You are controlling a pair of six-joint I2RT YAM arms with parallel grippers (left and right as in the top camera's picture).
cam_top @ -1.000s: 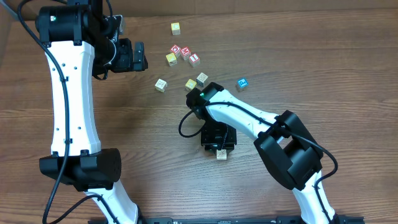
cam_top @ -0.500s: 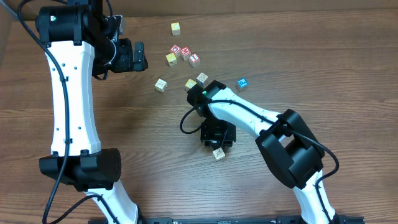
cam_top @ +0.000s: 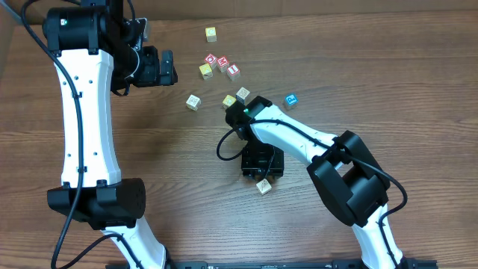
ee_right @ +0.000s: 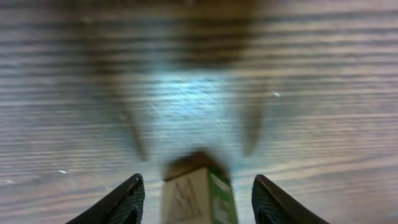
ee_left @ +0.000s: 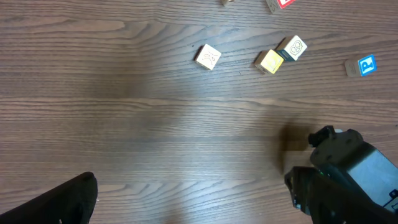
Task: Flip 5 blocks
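Right gripper (ee_right: 198,190) hung low over the brown wood-grain table (cam_top: 388,67), jaws apart and clamped on nothing. Bare wood showed between each fingertip and the pale cream wooden cube with a green-edged side (cam_top: 264,186).

- Cube sat between the fingertips, skewed to the grain. Could not tell whether it lay flat or on an edge.
- Judged it light, rigid and smooth-faced, with sharp corners. Likely to pivot or squirt out if pinched off-centre.
- Best hold looked to be two opposite flat faces at mid-height, pads square to them.
- Open room ahead of the fingertips and to both sides, with no table edge close.
- Other cubes, among them the blue-faced cube (cam_top: 290,100) and the yellow cube (cam_top: 229,101), lay back behind the wrist, well apart.
- Left gripper (cam_top: 166,67) stood far off behind, jaws wide and empty.
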